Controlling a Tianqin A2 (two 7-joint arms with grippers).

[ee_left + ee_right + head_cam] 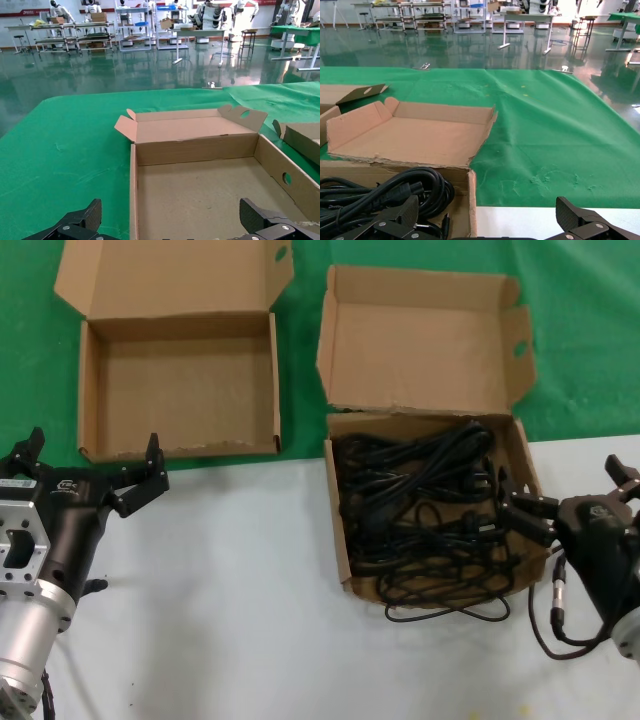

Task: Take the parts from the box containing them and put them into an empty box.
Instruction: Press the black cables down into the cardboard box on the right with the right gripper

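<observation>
Holding tangled power cords, right box, left box bare

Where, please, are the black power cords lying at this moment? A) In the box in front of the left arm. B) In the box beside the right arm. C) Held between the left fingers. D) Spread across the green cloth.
B: the power cords fill the box by the right gripper, while the other box by the left gripper holds nothing.
</observation>
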